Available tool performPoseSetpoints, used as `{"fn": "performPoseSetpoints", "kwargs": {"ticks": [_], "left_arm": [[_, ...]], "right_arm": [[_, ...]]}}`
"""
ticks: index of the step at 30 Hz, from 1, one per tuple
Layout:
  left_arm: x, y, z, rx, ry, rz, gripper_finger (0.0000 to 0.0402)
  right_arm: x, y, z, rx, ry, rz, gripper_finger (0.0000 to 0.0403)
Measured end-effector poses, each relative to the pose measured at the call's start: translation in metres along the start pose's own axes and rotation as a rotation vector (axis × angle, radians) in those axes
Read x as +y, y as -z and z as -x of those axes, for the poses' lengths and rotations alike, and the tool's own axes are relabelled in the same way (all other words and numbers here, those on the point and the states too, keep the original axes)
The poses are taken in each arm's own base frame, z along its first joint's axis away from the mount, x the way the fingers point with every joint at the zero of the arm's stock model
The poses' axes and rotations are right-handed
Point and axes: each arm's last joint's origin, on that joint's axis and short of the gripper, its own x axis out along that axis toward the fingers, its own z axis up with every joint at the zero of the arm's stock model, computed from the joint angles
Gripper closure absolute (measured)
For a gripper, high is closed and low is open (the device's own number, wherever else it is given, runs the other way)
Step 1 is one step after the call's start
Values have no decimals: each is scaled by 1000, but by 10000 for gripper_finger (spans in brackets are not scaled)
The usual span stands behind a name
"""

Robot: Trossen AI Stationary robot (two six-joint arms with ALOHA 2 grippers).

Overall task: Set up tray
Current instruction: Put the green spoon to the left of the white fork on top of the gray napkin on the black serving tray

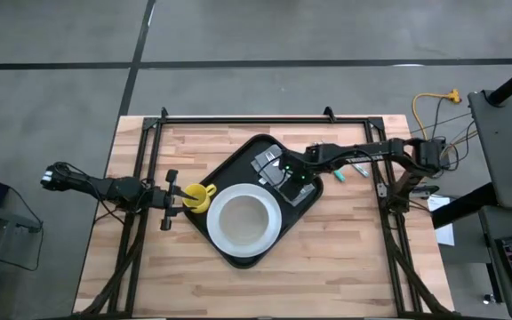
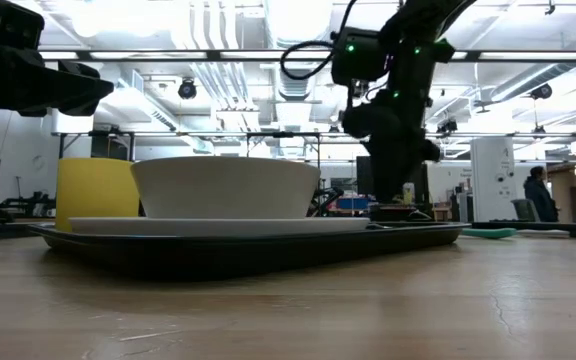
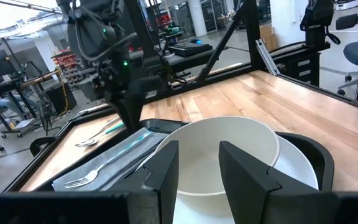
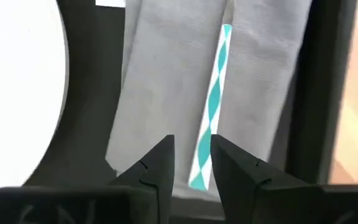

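On the wooden desk (image 1: 345, 240) sits the black tray (image 1: 238, 169), near the middle and turned at a slant. It holds a white plate (image 1: 272, 233) with a white bowl (image 1: 241, 219) on it, a yellow cup (image 1: 199, 197) and a grey napkin (image 4: 166, 81). A fork with a teal striped handle (image 4: 211, 106) lies on the napkin. The right tool (image 4: 190, 163) hangs right over that handle, on the tray's far right part, its fingers a little apart with nothing held. I think it should lift straight up so the fork stays straight. The left tool (image 3: 199, 171) waits at the tray's left edge by the cup, fingers a little apart, holding nothing.
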Motion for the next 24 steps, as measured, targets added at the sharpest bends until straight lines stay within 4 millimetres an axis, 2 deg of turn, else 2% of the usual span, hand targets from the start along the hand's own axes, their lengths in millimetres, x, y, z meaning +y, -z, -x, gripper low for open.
{"fn": "performPoseSetpoints", "kwargs": {"ticks": [8,17,24], "left_arm": [[0,0,0,0,0,0,301],[0,0,0,0,0,0,301],[0,0,0,0,0,0,301]], "right_arm": [[-5,4,18,-8,4,154,322],[-26,3,34,-37,43,31,330],[-51,17,31,-17,96,-8,323]]}}
